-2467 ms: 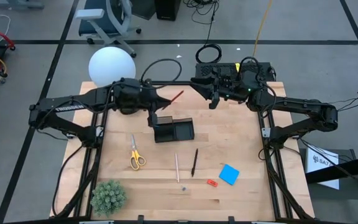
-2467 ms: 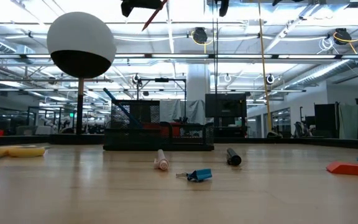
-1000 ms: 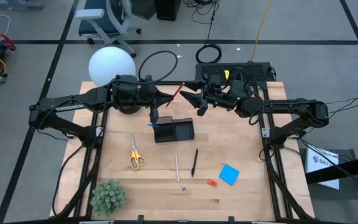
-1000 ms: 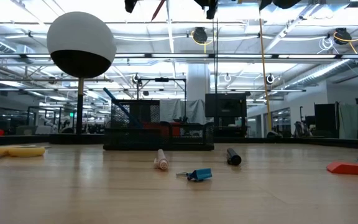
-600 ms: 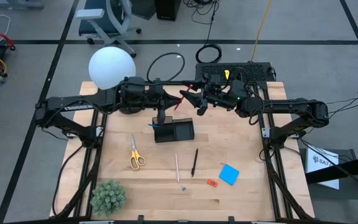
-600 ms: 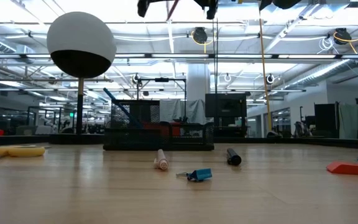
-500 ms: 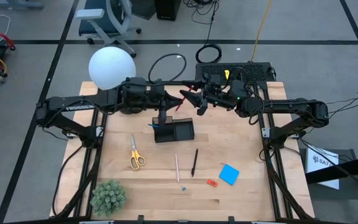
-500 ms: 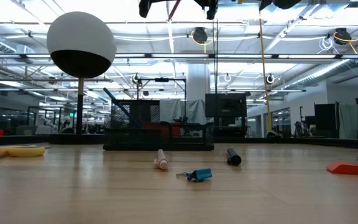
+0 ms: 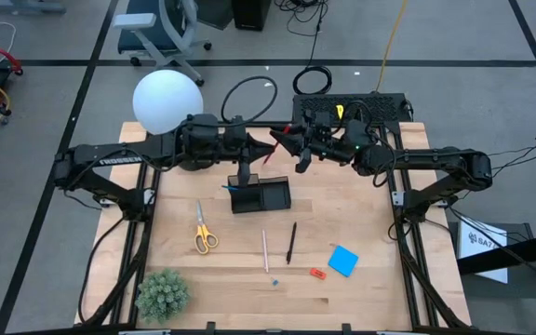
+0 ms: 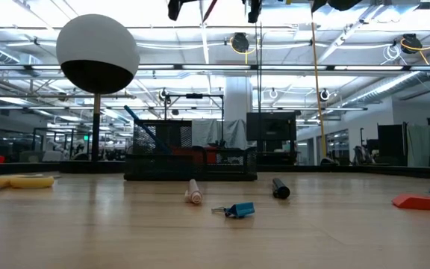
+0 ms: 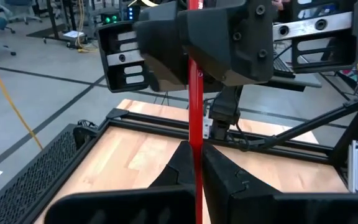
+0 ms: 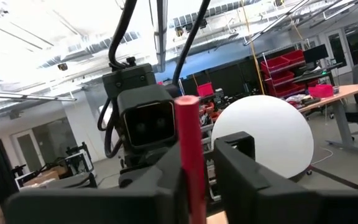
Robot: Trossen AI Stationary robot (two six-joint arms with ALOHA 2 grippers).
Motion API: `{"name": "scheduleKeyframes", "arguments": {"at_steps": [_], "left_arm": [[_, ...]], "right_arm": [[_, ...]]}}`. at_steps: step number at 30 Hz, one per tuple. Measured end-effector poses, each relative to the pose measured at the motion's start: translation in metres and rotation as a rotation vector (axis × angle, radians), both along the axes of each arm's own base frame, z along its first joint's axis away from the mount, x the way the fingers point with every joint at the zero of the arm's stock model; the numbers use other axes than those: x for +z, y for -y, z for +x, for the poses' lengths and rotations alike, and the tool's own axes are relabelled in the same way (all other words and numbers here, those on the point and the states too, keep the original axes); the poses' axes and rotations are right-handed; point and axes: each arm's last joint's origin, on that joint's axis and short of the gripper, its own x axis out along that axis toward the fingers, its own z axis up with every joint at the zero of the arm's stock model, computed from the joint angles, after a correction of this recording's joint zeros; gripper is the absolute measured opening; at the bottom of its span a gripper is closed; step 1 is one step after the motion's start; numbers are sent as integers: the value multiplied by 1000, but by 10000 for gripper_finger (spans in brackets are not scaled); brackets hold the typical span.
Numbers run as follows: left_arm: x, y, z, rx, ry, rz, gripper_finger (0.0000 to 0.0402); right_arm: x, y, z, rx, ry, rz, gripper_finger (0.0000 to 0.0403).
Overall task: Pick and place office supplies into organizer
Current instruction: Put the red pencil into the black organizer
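The left gripper (image 9: 266,149) and the right gripper (image 9: 284,144) meet tip to tip above the table's (image 9: 361,209) far edge, a pen (image 9: 270,154) between them and inside both pairs of fingers. The organizer (image 9: 260,194) sits just nearer than the grippers, below them, another pen (image 9: 233,186) leaning out at its left end. Further toward the near edge lie two pens (image 9: 265,249) (image 9: 291,242) side by side, the scissors (image 9: 202,229) off to the left gripper's side, and the note pad (image 9: 343,261) and a small piece (image 9: 317,274) on the right gripper's side
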Motion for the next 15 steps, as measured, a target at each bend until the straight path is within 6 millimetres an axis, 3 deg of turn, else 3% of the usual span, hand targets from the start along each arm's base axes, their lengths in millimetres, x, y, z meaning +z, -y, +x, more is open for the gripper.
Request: {"name": "scheduleKeyframes", "arguments": {"at_steps": [5,15], "left_arm": [[0,0,0,11,0,3,0],[0,-1,0,13,1,6,0]], "right_arm": [[0,1,0,-2,-1,-2,9],[0,3,-1,1,3,25,9]]}}
